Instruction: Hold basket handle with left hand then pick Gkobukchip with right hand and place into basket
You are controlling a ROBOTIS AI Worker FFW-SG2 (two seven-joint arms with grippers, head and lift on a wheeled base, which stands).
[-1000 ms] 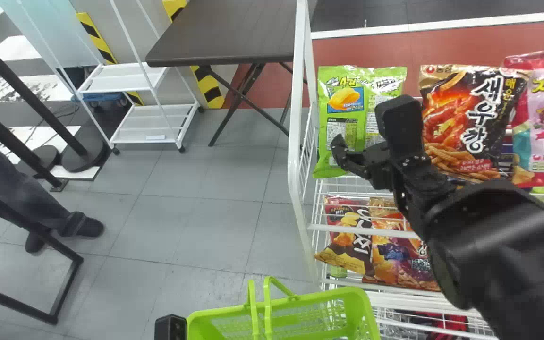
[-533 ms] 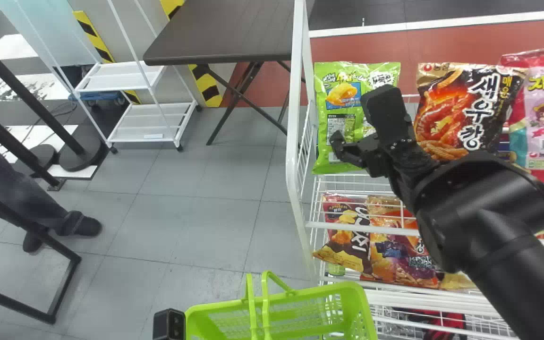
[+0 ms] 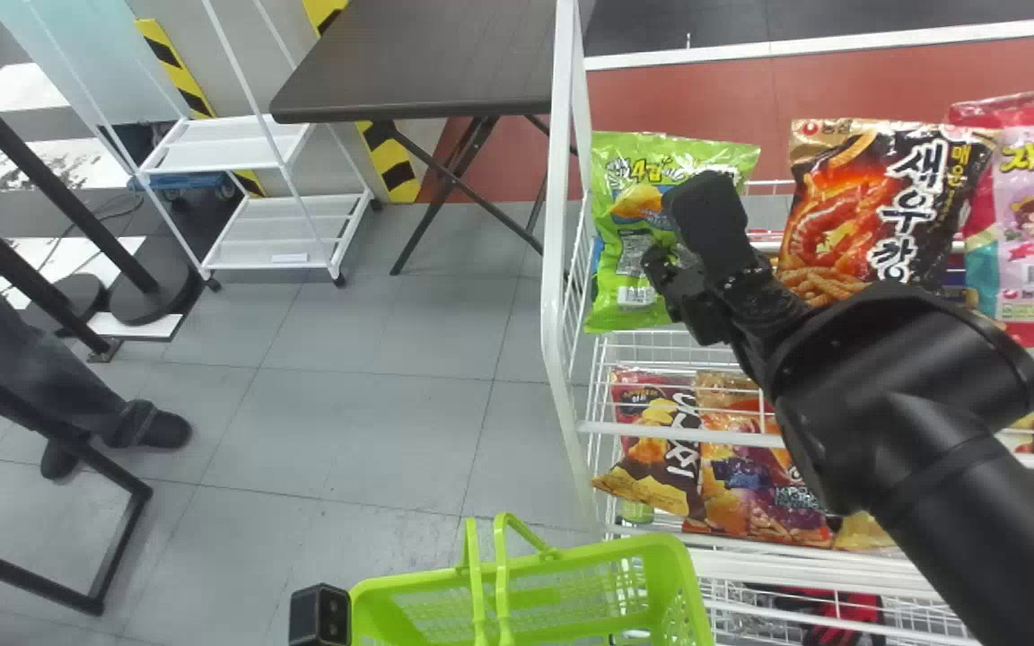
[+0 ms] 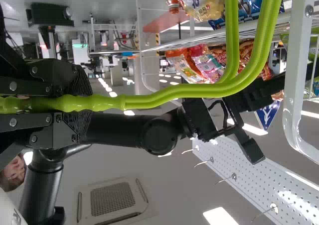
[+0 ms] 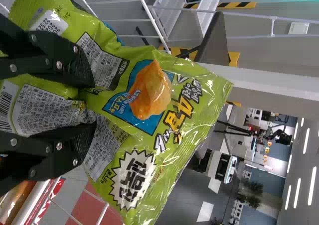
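Gkobukchip (image 3: 611,211), upper right, long axis near upright, top leaned right; right gripper (image 3: 680,229) pinched it, masked lower right; left gripper (image 3: 319,615) clasped basket handle (image 4: 174,91).

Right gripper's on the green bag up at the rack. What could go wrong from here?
The right gripper pinches a fold of the green bag, which might slip. The bag could snag the white side frame beside it on the way down to the basket.

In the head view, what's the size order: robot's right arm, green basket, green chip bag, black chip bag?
1. Right arm
2. Green basket, cut off below
3. Green chip bag and black chip bag: too alike to rank, both partly hidden
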